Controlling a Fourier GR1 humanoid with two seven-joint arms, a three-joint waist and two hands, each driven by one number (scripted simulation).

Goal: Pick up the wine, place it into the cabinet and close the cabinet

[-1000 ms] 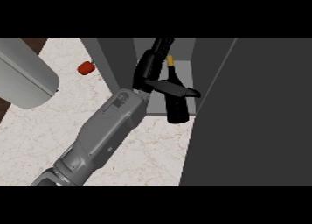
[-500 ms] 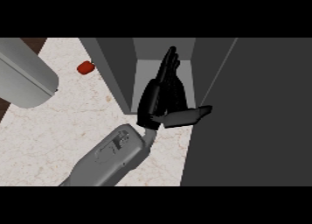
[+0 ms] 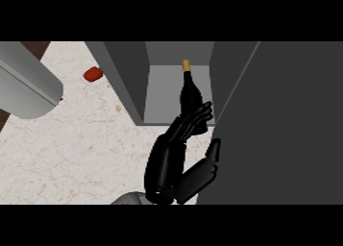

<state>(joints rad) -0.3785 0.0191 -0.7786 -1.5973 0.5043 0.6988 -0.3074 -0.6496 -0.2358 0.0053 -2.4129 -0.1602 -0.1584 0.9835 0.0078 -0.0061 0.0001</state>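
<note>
The wine bottle, dark with a yellow cap, sits inside the open grey cabinet, its neck pointing to the back. My left hand comes up from the lower edge just in front of the cabinet's opening. The hand is open, its fingers straight, their tips at the bottle's lower part; the thumb juts out to the right. The bottle's base is hidden behind the fingertips. My right hand does not show.
The cabinet's dark door stands open and fills the right side, close beside my hand. A small red object lies on the speckled counter left of the cabinet. A large grey rounded body fills the upper left.
My hand was curled round the bottle; it has let go, straightened its fingers and drawn back toward the lower edge. The bottle stays inside the cabinet.
</note>
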